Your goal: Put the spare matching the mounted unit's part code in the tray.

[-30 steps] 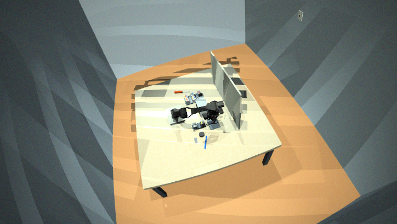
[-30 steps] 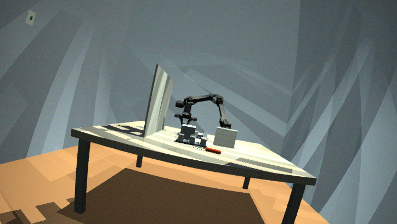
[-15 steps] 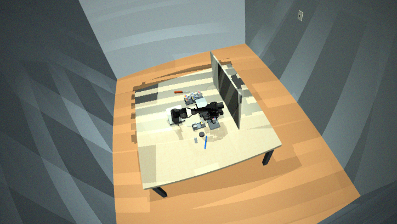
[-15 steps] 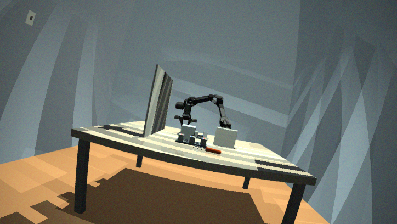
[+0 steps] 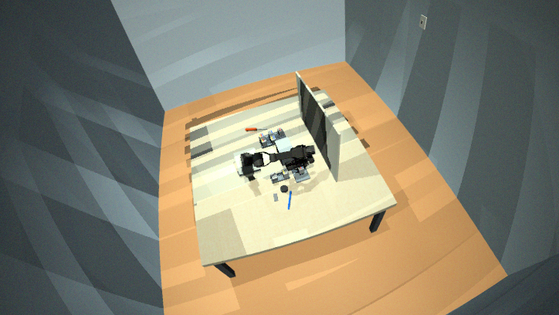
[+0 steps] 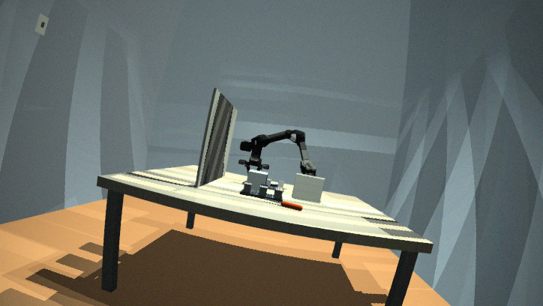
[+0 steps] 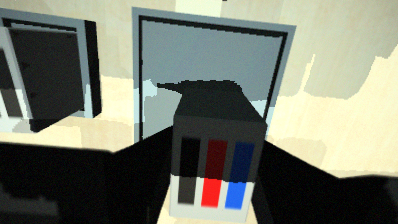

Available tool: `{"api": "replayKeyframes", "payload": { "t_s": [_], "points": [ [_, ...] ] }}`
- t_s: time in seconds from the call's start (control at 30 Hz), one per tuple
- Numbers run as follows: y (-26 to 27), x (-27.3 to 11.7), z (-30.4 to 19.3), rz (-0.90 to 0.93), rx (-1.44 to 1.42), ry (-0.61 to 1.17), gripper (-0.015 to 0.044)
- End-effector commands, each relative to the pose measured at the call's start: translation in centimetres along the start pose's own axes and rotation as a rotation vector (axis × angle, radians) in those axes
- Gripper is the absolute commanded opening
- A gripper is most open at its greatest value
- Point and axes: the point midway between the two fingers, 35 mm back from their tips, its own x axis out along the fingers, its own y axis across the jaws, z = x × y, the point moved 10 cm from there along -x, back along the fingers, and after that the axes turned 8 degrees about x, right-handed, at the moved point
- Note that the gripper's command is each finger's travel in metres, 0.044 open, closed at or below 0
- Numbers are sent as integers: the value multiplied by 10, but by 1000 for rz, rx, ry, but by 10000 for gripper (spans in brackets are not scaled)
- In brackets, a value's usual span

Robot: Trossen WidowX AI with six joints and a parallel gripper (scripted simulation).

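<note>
My gripper (image 7: pixel 210 135) is shut on a dark spare with black, red and blue stripes on its pale label. The spare (image 7: pixel 215 162) is over the near part of the grey-rimmed tray (image 7: pixel 215 21) (image 5: pixel 303 178); the gap beneath it cannot be judged. The tray's floor shows beyond the spare, with a dark shadow on it. In the exterior view the fingertips are hidden behind a pale upright block (image 6: pixel 258 178). I cannot make out which piece is the mounted unit, and its back code is not readable.
Another holder (image 7: pixel 92 65) (image 5: pixel 280 180) with a striped piece stands left of the tray in the wrist view. A tall panel (image 5: pixel 333 137) (image 6: pixel 217 140) rises beyond the arm. A black disc (image 5: pixel 283 188), blue stick (image 5: pixel 289 200) and orange-handled screwdriver (image 5: pixel 251 129) (image 6: pixel 292 205) lie on the table.
</note>
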Motion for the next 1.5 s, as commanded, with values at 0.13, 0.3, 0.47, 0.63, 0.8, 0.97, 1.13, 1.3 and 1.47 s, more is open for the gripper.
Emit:
{"api": "replayKeyframes", "payload": {
  "t_s": [0.13, 0.3, 0.47, 0.63, 0.8, 0.97, 1.13, 1.3, 1.47],
  "points": [
    [2, 7, -1, 0, -1, -4, 0],
    [3, 11, -1, 0, -1, -3, 0],
    [4, 15, -1, 0, -1, -2, 0],
    [3, 13, -1, 1, 0, 3, 79],
    [3, 13, -1, 1, 0, 3, 210],
    [3, 13, -1, 1, 0, 3, 341],
    [3, 11, -1, 1, 0, 2, 440],
    [-1, -55, 0, 2, -1, -9, 440],
    [4, -92, -1, 2, -2, -7, 440]
  ]
}}
